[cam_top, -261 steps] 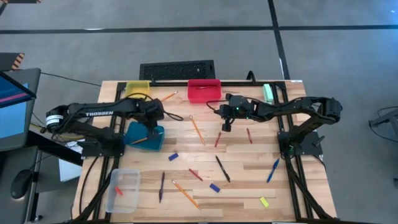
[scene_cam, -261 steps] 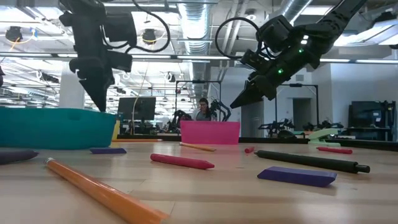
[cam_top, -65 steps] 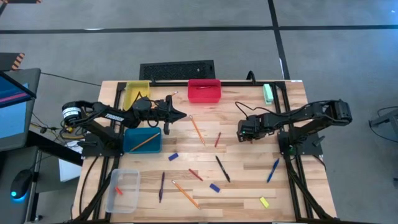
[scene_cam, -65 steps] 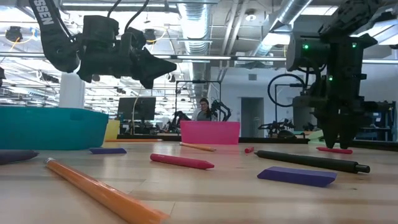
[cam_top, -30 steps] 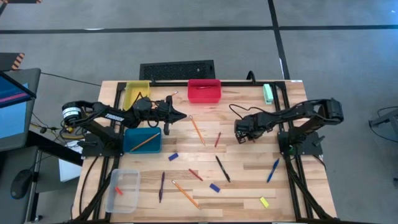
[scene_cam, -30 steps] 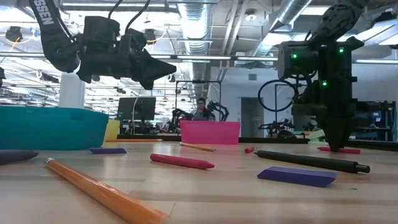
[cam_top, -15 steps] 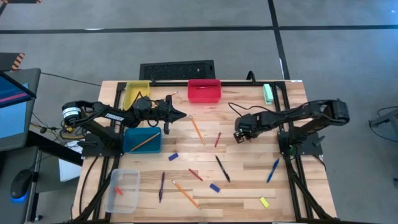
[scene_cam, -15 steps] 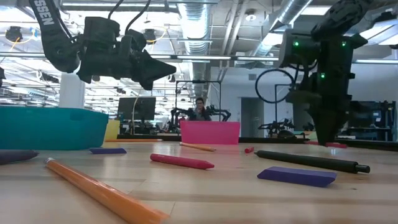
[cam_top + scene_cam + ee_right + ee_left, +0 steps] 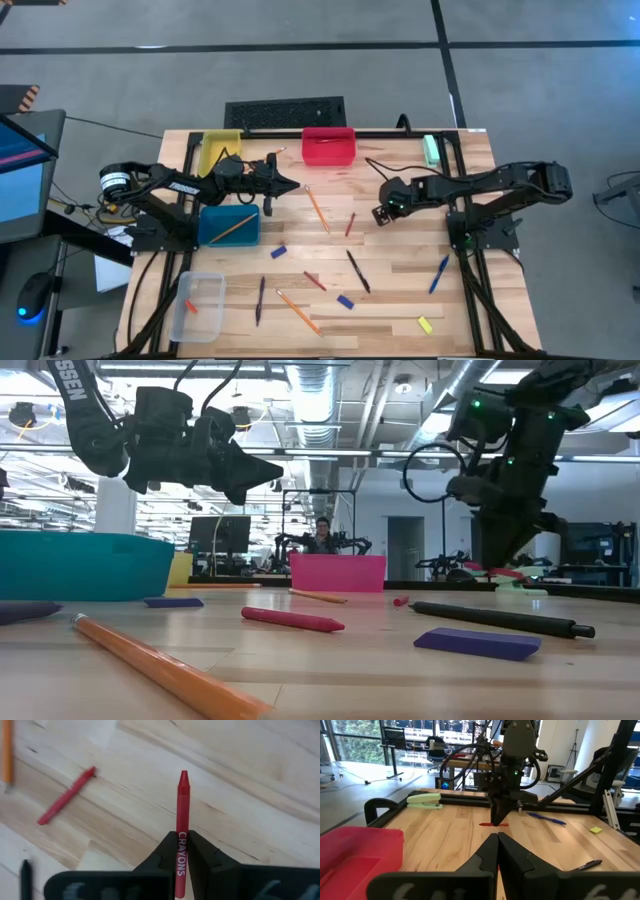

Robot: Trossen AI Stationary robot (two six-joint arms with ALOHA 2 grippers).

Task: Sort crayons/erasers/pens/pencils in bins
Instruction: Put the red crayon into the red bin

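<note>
My right gripper [image 9: 380,213] is right of the table's middle, slanting down and shut on a red crayon [image 9: 183,805], also seen in the low view [image 9: 508,572]. My left gripper [image 9: 290,185] is shut and level above the table, beside the teal bin [image 9: 228,225], which holds a pencil. The yellow bin [image 9: 220,148] and red bin [image 9: 329,145] stand at the far edge. The clear bin [image 9: 198,305] is at the near left. Crayons [image 9: 350,224], pencils [image 9: 317,209], pens [image 9: 357,271] and erasers [image 9: 345,301] lie flat on the wood. My right gripper pinches the crayon's labelled body [image 9: 183,827] between its two fingers, which come from above on a slant and lie across the crayon. Its pointed end sticks out beyond the fingers. The crayon hangs about level, clear of the table.
A green stapler [image 9: 431,150] lies at the far right corner. A blue pen [image 9: 439,274] and a yellow eraser [image 9: 425,324] lie at the near right. A black keyboard [image 9: 285,112] sits behind the far edge. A person is in the room beyond [image 9: 322,532].
My right gripper has risen from the table with the red crayon and has tipped from pointing straight down to a slant. The crayon, which lay on the wood, is now lifted clear.
</note>
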